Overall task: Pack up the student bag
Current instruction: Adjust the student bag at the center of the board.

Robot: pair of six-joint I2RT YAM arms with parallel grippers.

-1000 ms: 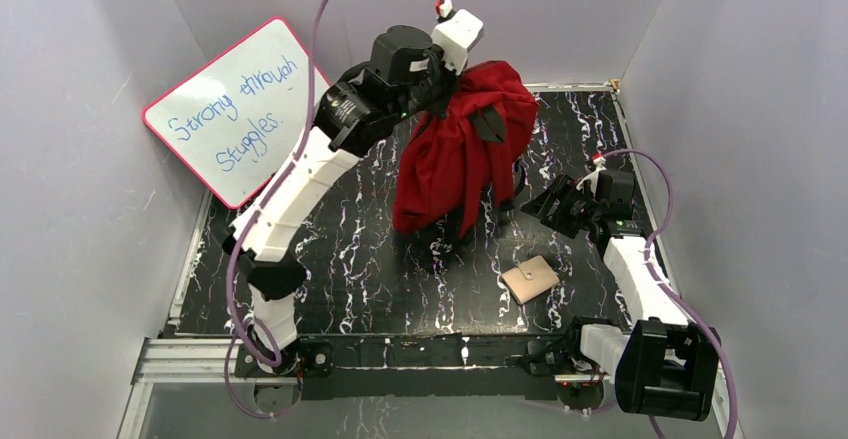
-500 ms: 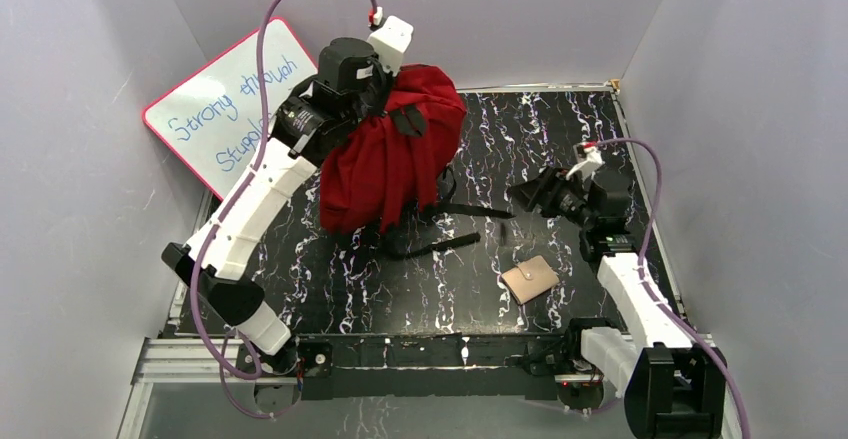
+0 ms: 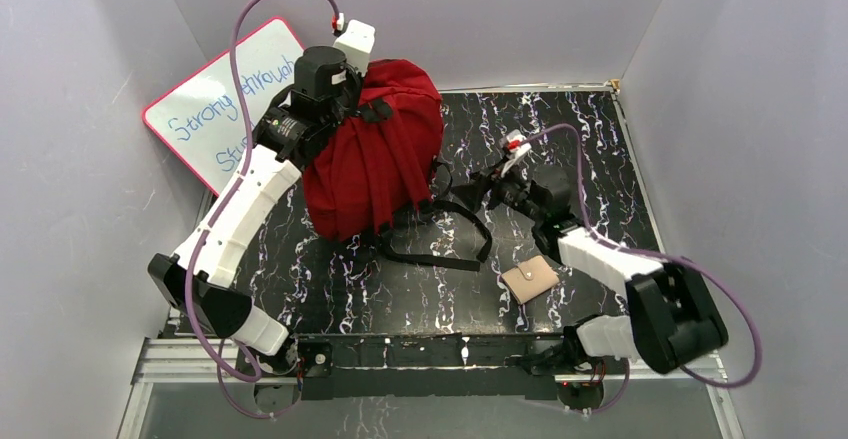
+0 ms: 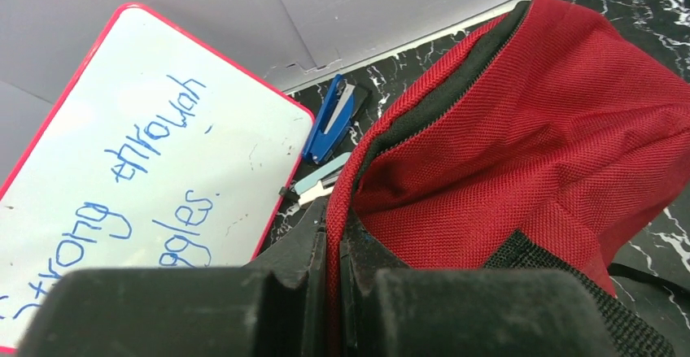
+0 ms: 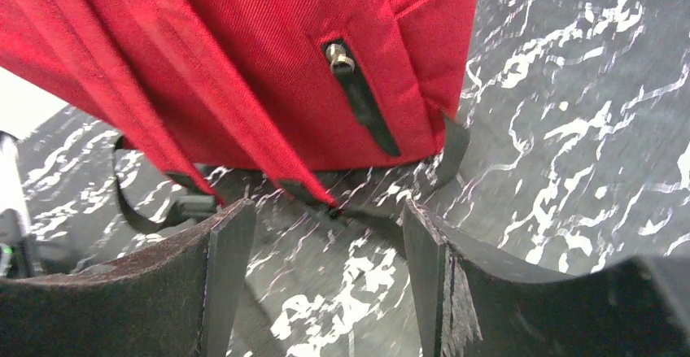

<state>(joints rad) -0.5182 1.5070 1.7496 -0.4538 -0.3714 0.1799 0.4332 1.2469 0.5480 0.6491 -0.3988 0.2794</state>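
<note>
Bag (image 3: 375,149) stands upright, far left on worktop (image 3: 600,139); our left fingers (image 4: 163,308) pinch its top edge. Our right fingers (image 5: 224,284), wide and empty, sit just right of its base.

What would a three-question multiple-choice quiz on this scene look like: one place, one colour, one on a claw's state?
1. Where is the wallet relative to the student bag? A inside it; B apart from it, on the table; C beneath it.
2. What colour is the whiteboard's writing? A green; B black; C blue.
3. The right gripper is: A open, empty; B shut on the wallet; C shut on a strap.
Answers: B, the wallet lies alone on the table; C, blue letters show; A, its fingers stand apart, gripping nothing.
</note>
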